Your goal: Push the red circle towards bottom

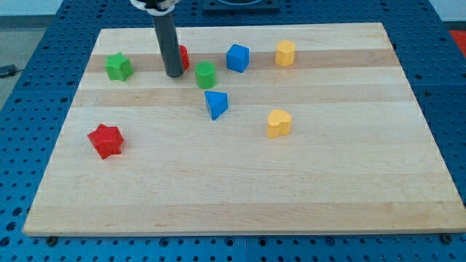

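My tip (pixel 174 74) sits on the table (pixel 240 196) near the view's top, right beside the red circle (pixel 183 56). The rod hides most of that circle. A green circle (pixel 206 75) is just to the view's right. There is no hand here, just the rod.

My tip (pixel 174 74) just left of red circle (pixel 183 56)

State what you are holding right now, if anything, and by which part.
Nothing is held: I have no claw, only a rod. My tip rests on the board just to the view's left of the red circle, partly hiding it; whether they touch cannot be told.
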Available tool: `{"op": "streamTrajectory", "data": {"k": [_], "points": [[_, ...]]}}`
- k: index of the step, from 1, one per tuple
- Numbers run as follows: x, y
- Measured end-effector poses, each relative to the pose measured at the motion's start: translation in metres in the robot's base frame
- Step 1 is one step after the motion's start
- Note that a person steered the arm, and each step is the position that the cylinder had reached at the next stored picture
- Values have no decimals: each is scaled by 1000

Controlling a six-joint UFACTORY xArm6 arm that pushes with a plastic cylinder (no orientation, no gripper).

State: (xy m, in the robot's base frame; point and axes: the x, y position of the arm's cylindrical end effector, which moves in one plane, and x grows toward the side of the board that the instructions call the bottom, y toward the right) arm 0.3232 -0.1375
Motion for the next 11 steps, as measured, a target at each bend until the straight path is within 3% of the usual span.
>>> {"op": "streamTrajectory", "data": {"k": [1, 2, 3, 4, 6, 9, 11], "points": [[-21, -19], [-75, -22], [-93, 7], [-80, 60], [-55, 20], [26, -6], [15, -17]]}}
